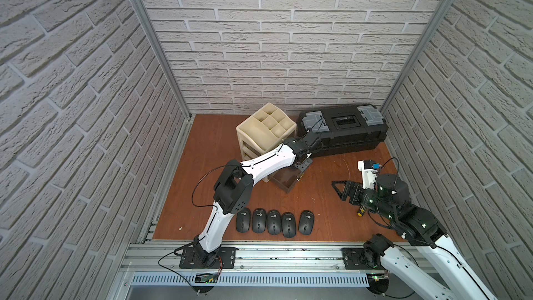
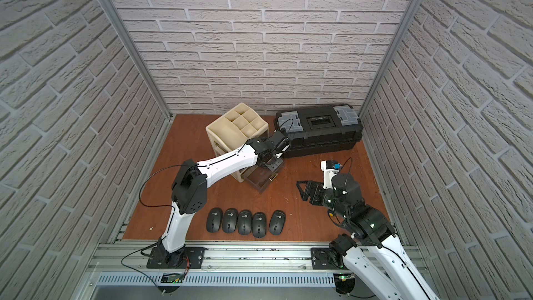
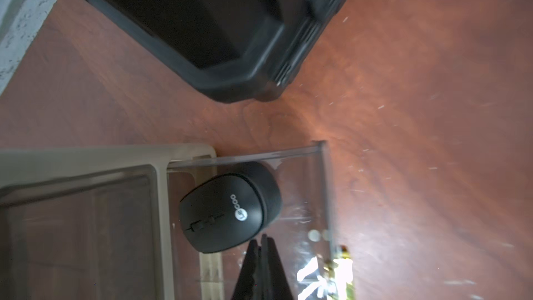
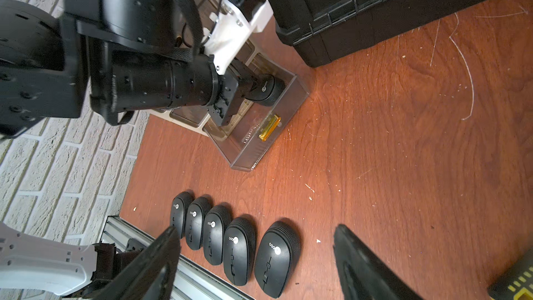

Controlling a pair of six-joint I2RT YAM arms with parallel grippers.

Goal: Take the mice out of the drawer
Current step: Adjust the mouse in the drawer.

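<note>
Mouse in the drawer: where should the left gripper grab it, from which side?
Pinch the mouse across its two long sides, mid-body, from above into the open-topped drawer. It lies buttons-up near a clear wall, so sideways approaches look blocked. The left gripper is shut beside it; open it first.

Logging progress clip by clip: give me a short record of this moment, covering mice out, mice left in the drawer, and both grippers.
out: row of five mice on the table, near its front edge
left inside: one mouse
drawer: clear, pulled out of the beige organizer
left gripper: shut, at the drawer, tips by the mouse, nothing between them
right gripper: open, empty, above the table
status: unfinished
</note>
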